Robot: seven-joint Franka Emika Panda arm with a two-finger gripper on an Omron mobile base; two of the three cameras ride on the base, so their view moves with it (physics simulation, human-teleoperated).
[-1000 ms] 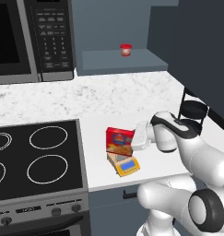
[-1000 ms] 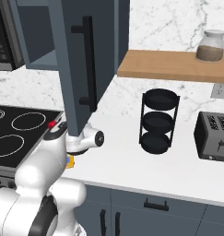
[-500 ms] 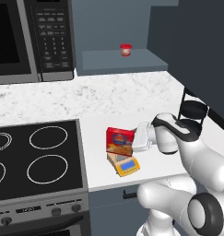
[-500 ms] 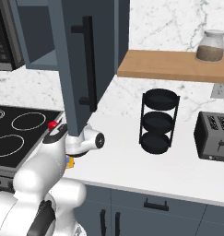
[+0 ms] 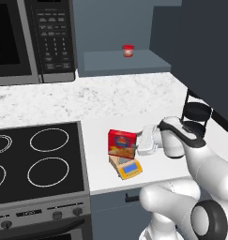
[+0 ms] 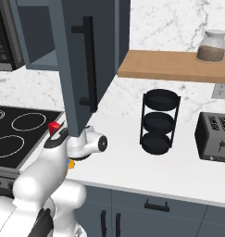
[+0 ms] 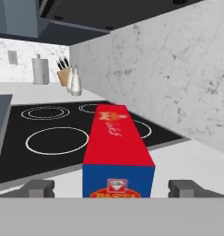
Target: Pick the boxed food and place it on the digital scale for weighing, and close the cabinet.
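Tool (image 7: 111, 189) now off boxed food (image 5: 121, 142)

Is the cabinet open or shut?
Open: the cabinet door swings out over the counter, exposing its shelf and a small cup.

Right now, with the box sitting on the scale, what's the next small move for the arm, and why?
Probably draw the gripper straight back from the boxed food. The box stands upright on the digital scale, and the fingertips sit wide on either side of it, apparently not pinching. Backing off first should free the arm to reach the cabinet door, which hangs open.
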